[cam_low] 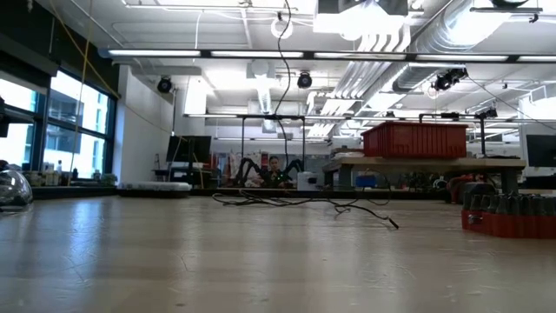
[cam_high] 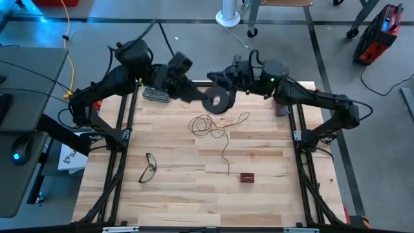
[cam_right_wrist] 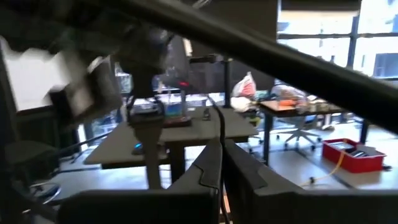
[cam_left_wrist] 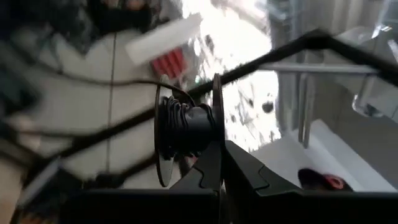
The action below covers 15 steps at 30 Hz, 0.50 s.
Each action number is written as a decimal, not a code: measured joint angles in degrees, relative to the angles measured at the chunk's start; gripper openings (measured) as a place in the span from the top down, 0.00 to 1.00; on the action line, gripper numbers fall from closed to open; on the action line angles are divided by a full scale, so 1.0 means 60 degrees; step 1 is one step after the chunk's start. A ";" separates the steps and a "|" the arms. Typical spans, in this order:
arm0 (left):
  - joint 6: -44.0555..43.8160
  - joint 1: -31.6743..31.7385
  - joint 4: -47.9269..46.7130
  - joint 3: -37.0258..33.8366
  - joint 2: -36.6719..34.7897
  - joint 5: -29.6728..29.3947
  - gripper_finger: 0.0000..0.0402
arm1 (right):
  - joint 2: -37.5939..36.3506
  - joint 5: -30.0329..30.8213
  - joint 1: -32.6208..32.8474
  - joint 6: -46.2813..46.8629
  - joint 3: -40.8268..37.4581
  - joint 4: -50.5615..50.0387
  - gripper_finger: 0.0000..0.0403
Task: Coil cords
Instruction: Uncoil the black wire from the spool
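Observation:
A small round black reel [cam_high: 218, 99] hangs above the table's far middle, with my left gripper [cam_high: 204, 96] shut on it. In the left wrist view, thin dark wire is wound on the reel's hub [cam_left_wrist: 186, 129]. The rest of the cord [cam_high: 208, 124] lies in loose loops on the wooden table [cam_high: 174, 194], its tail running toward the near edge. In the low view the cord [cam_low: 284, 78] rises from those loops out of the top of the picture. My right gripper [cam_high: 218, 77] is just beyond the reel, shut on the thin wire. My left gripper pinches one flat flange of the reel at its rim [cam_left_wrist: 215, 146] between its two fingers. The reel stands on edge, lifted clear of the table, with its wound hub to one side of the fingers. My right gripper pinches the thin wire [cam_right_wrist: 221, 127] between its two shut fingers [cam_right_wrist: 208, 165], which point about level. The wire runs on past the fingertips, clear of the table there.
Black-framed eyeglasses [cam_high: 149, 167] lie near the table's left front. A small red block [cam_high: 246, 177] sits right of the cord's tail. A grey flat object [cam_high: 156, 95] lies at the far left under my left arm. A yellow cable [cam_high: 68, 39] hangs off the table to the left.

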 joint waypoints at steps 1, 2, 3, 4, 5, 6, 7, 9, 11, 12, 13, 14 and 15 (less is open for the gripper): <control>-0.0021 -0.0048 -0.0346 0.0000 -0.0055 0.0076 1.00 | -0.0090 -0.0006 -0.0133 -0.0016 0.0000 -0.0022 1.00; 0.0031 -0.0059 -0.0793 -0.0002 -0.0131 0.0113 1.00 | -0.0255 -0.0007 -0.0278 -0.0065 0.0000 -0.0127 1.00; 0.0168 -0.0080 -0.1241 -0.0004 -0.0233 0.0118 1.00 | -0.0457 0.0000 -0.0446 -0.0153 0.0000 -0.0361 1.00; 0.0397 -0.0073 -0.1799 -0.0004 -0.0386 0.0112 1.00 | -0.0673 0.0004 -0.0586 -0.0303 0.0000 -0.0615 1.00; 0.0718 -0.0036 -0.2388 -0.0004 -0.0567 0.0066 1.00 | -0.0910 0.0014 -0.0733 -0.0374 0.0000 -0.0984 1.00; 0.1047 0.0048 -0.2971 -0.0004 -0.0758 -0.0110 1.00 | -0.1144 0.0029 -0.0865 -0.0456 0.0000 -0.1330 1.00; 0.1375 0.0145 -0.3517 -0.0003 -0.0947 -0.0414 1.00 | -0.1426 0.0054 -0.1020 -0.0477 0.0000 -0.1757 1.00; 0.2026 0.0436 -0.4330 0.0007 -0.1282 -0.1198 1.00 | -0.1930 0.0057 -0.1223 -0.0510 0.0000 -0.2574 1.00; 0.2583 0.0777 -0.4925 0.0005 -0.1560 -0.2032 1.00 | -0.2391 0.0084 -0.1273 -0.0331 0.0003 -0.3270 1.00; 0.2868 0.0959 -0.5062 0.0004 -0.1695 -0.2432 1.00 | -0.2580 0.0083 -0.1254 -0.0232 0.0004 -0.3573 1.00; 0.3135 0.1154 -0.5136 0.0004 -0.1816 -0.2829 1.00 | -0.2738 0.0082 -0.1202 -0.0098 0.0004 -0.3832 1.00; 0.3356 0.1360 -0.5159 0.0004 -0.1932 -0.3223 1.00 | -0.2880 0.0037 -0.1096 -0.0006 0.0004 -0.4102 1.00; 0.3568 0.1562 -0.5104 0.0004 -0.2049 -0.3603 1.00 | -0.2963 -0.0039 -0.0974 0.0128 0.0004 -0.4345 1.00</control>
